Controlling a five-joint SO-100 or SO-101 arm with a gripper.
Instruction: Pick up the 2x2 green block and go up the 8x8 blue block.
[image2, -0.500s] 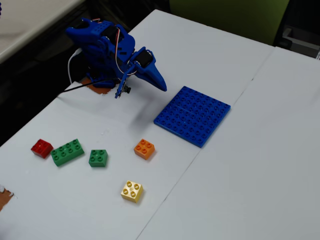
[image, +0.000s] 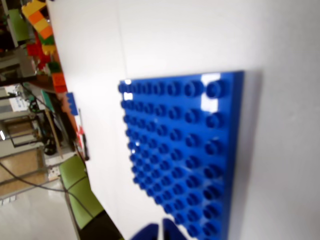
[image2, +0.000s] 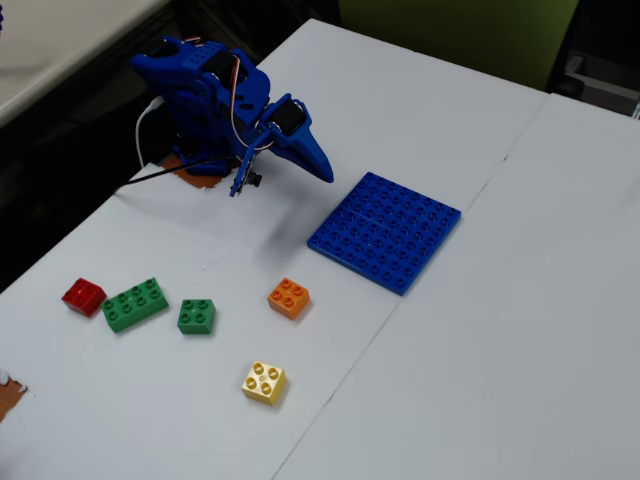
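Note:
The 2x2 green block (image2: 196, 316) sits on the white table at the front left, between a longer green brick and an orange brick. The 8x8 blue block (image2: 385, 232) lies flat in the middle of the table and takes up the middle of the wrist view (image: 175, 150). My gripper (image2: 322, 170) is held in the air just left of the blue block's far corner, far from the green block. Its jaws look closed with nothing between them. In the wrist view only the blue fingertips (image: 146, 233) show at the bottom edge. The green block is out of the wrist view.
A longer green brick (image2: 134, 304), a red brick (image2: 83, 295), an orange brick (image2: 289, 297) and a yellow brick (image2: 264, 382) lie on the front left of the table. The arm's base (image2: 200, 100) stands at the back left. A seam (image2: 420, 270) splits the tabletop.

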